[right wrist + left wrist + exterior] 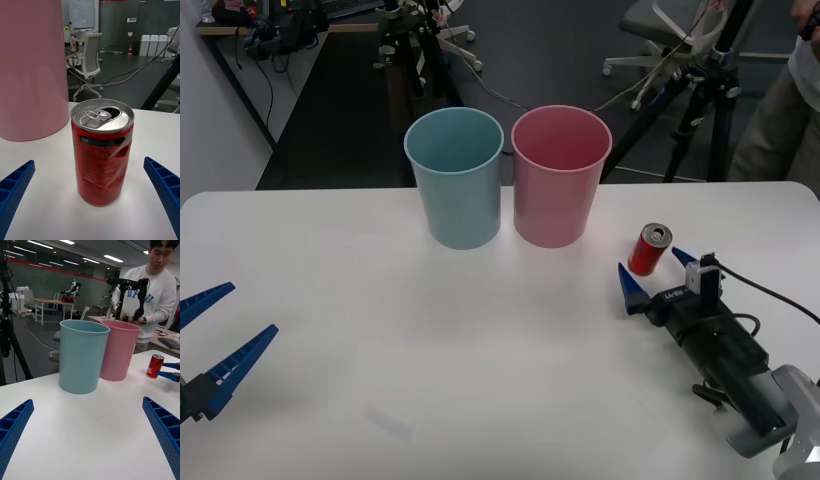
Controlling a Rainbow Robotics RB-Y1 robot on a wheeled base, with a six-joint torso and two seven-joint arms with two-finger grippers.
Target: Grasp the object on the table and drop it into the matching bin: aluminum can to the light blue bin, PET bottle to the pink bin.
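Right tool (pixel 658 275), fingers apart, brackets the small dented red aluminum can (pixel 649 249) near the white bench's (pixel 480 350) right edge, apparently positioned for closing; left tool (pixel 220 335) idles open.

A small white mark sits on the black band near the can's (pixel 102 150) top, too small to read. Blue letters across a person's white sweatshirt (pixel 157 288) are partly covered, not readable.
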